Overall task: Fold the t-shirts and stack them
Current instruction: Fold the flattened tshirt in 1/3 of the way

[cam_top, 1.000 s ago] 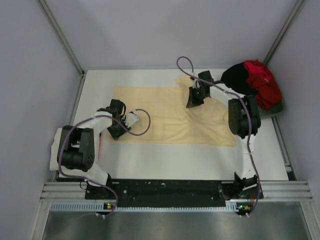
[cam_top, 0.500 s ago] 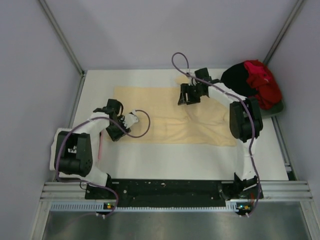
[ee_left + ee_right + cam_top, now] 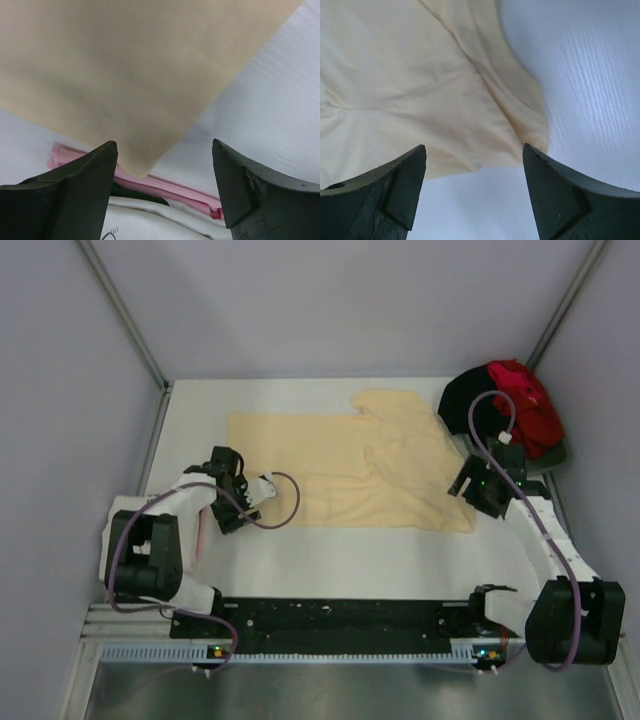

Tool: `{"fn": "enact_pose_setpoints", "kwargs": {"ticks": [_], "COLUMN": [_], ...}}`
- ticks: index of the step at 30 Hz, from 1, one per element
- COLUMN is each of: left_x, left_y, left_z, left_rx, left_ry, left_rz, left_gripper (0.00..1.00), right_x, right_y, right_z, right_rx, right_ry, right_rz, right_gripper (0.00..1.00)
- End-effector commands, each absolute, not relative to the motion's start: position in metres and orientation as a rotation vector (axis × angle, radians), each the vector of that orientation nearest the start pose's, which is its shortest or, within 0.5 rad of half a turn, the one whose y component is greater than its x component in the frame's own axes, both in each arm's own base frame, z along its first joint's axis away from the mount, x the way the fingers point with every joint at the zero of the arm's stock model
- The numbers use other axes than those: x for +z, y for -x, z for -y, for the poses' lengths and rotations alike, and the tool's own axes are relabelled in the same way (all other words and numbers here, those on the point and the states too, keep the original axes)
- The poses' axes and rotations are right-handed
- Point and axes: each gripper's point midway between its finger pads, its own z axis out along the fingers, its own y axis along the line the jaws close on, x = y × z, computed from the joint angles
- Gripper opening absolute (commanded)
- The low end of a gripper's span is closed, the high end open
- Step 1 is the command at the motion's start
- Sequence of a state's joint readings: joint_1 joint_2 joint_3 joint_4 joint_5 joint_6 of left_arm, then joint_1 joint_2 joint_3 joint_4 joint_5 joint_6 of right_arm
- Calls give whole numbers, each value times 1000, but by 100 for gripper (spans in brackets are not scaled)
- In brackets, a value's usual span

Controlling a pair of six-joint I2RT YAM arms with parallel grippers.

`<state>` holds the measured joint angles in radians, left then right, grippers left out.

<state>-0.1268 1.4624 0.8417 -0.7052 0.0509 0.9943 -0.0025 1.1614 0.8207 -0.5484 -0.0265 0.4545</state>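
Note:
A pale yellow t-shirt (image 3: 330, 465) lies spread across the middle of the table, its right part folded over with creases. My left gripper (image 3: 236, 510) hovers at the shirt's near left corner (image 3: 135, 75), open (image 3: 164, 145), nothing between its fingers. Beyond that corner the left wrist view shows folded cloth: a pink layer (image 3: 172, 186) under a white t-shirt with black print (image 3: 150, 222). My right gripper (image 3: 468, 485) is open above the yellow shirt's near right edge (image 3: 430, 90), empty (image 3: 474, 147). A black t-shirt (image 3: 470, 400) and a red one (image 3: 525, 405) are heaped at the back right.
Grey walls with metal posts close in the table on the left, back and right. Bare white table (image 3: 350, 560) runs between the shirt's near edge and the black base rail (image 3: 340, 615). The right arm's cable (image 3: 480, 420) loops over the heap.
The right gripper opened, let go of the yellow cloth and pulled back from the shirt's upper middle to its right edge. The left gripper opened wider at the near left corner.

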Motion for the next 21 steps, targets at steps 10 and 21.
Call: {"fn": "enact_pose_setpoints", "kwargs": {"ticks": [10,21], "left_x": [19,32], "left_y": [-268,-245], "left_z": [19,7], "left_rx": [42,89], "left_ry": [-1495,-1481], "left_rz": [-2390,-2433], "left_gripper": [9,0], "right_x": [55,28], "right_y": [-243,-235], "right_z": [-1,25], "right_rx": [184,152], "right_ry": [-1038,-1188], "right_rz": [-2349,-2314], "right_gripper": [75,0]}}
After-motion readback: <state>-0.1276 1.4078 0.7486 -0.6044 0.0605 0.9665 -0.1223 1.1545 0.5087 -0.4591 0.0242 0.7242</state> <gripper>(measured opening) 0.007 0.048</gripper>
